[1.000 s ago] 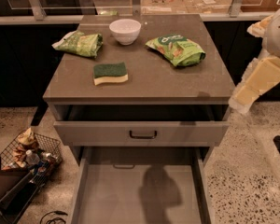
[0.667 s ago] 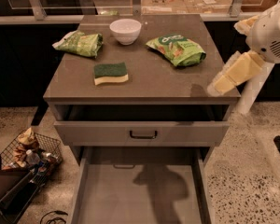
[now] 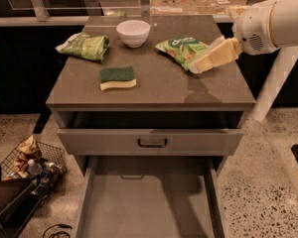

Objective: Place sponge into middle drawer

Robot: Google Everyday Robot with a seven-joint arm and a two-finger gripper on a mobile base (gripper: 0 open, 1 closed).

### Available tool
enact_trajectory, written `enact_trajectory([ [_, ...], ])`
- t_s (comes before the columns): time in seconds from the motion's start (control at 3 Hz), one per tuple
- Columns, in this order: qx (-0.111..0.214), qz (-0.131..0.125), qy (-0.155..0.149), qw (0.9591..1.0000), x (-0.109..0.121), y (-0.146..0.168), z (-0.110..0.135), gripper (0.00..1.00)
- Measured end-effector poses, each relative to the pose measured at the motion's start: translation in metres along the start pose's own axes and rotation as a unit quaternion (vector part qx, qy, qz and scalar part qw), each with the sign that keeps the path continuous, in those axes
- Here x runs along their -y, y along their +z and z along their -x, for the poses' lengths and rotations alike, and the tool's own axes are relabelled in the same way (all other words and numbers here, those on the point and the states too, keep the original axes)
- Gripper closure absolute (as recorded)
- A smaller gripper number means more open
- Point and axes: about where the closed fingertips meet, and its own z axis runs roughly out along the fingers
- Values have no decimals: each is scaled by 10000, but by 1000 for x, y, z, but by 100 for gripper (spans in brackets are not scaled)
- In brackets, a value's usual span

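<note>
The sponge (image 3: 117, 78), dark green on top with pale yellow foam below, lies flat on the grey cabinet top (image 3: 154, 90), left of centre. The middle drawer (image 3: 149, 207) is pulled far out below, and its long grey floor holds nothing. My gripper (image 3: 197, 66), pale yellow on a white arm (image 3: 268, 21), reaches in from the right. It hangs above the right part of the top, just over the edge of a green snack bag. It is well to the right of the sponge and holds nothing.
A white bowl (image 3: 133, 32) stands at the back centre of the top. Green snack bags lie at the back left (image 3: 84, 46) and back right (image 3: 181, 48). A drawer front with a dark handle (image 3: 151, 143) sits slightly open above the middle drawer. A wire basket of clutter (image 3: 32, 162) stands on the floor at left.
My arm has swung left and back, from beside the cabinet's right edge to over the right part of the top. The sponge and the drawers have not moved.
</note>
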Motion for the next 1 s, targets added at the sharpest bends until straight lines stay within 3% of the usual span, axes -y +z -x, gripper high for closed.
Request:
enact_trajectory([
  [0.33,2,3,-2,10000,0,0,0,0],
  [1.0,227,485,-30,9986,-16,66,13,0],
])
